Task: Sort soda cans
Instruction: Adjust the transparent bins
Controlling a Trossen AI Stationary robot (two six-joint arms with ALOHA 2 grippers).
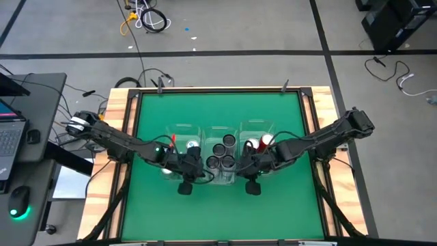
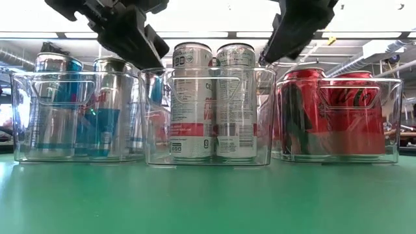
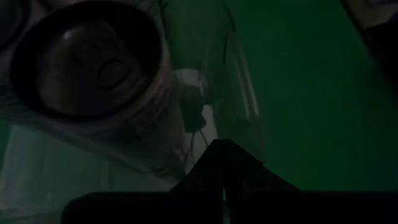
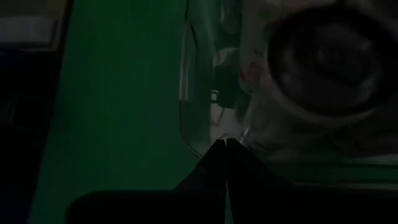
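Three clear bins stand side by side mid-table. The left bin (image 2: pixel 19 117) holds silver-and-blue soda cans (image 2: pixel 97 110), the middle bin (image 2: pixel 156 117) silver cans with dark tops (image 2: pixel 192 97), and the right bin (image 2: pixel 393 117) red cans (image 2: pixel 351 110). All the cans stand upright on the bin floors. My left gripper (image 1: pixel 198 165) is shut and sits at the middle bin's near left corner (image 3: pixel 242 106). My right gripper (image 1: pixel 241 165) is shut at the same bin's near right corner (image 4: pixel 193 130). In the low view both hang just above the bin rims. My left gripper's shut fingertips (image 3: pixel 222 149) point down at the middle bin's near left corner; I cannot tell whether they touch the rim. My right gripper's shut fingertips (image 4: pixel 224 146) point down at the near right corner; I cannot tell whether they touch it either.
Bare green mat (image 1: pixel 218 212) lies between the bins and the near edge, and more (image 1: pixel 218 109) behind them. A wooden frame (image 1: pixel 121 137) borders the table. A desk with a laptop and a mouse (image 1: pixel 20 137) stands left of the table.
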